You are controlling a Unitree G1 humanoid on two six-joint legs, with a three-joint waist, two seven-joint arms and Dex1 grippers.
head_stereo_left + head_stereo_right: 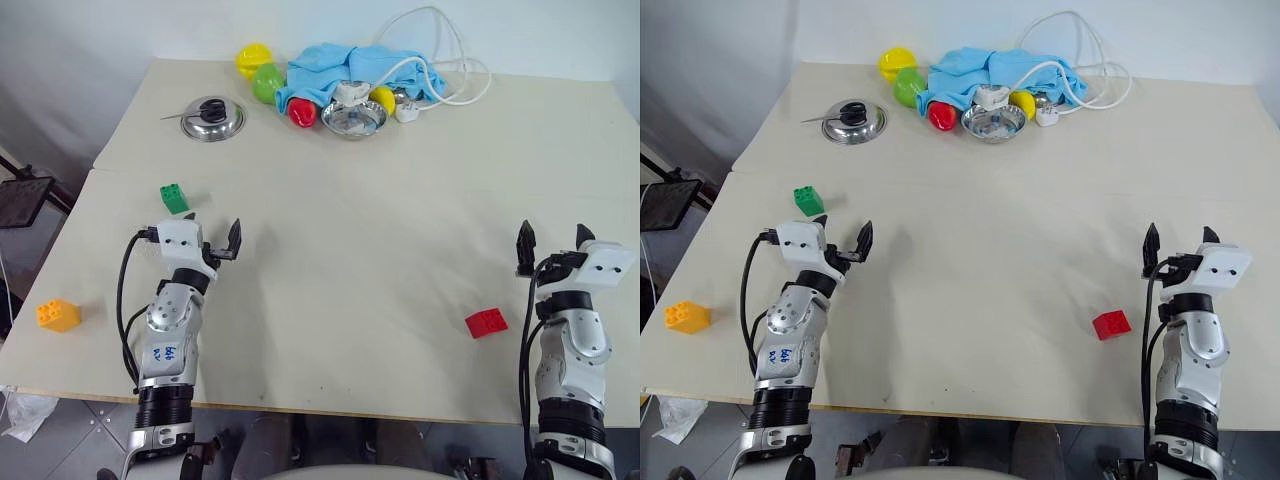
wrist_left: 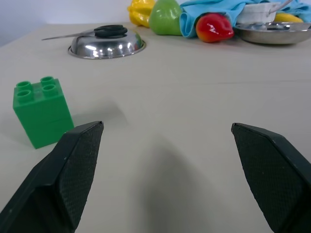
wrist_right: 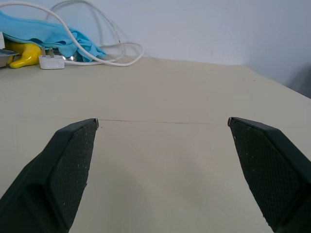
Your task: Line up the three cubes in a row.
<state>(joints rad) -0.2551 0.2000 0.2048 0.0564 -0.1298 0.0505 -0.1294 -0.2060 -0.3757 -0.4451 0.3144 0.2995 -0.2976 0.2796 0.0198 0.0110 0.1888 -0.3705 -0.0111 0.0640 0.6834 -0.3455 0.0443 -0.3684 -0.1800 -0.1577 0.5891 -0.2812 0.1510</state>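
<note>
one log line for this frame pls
phase: pre-grasp | left gripper: open, empty, near green cube | right gripper: open, empty | red cube, orange-yellow cube: scattered, no row yet

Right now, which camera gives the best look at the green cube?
The left wrist view: the green cube sits close, with its four studs and side faces plain, just beside the open left hand. Both eye views show it small on the table, just ahead of that hand.
</note>
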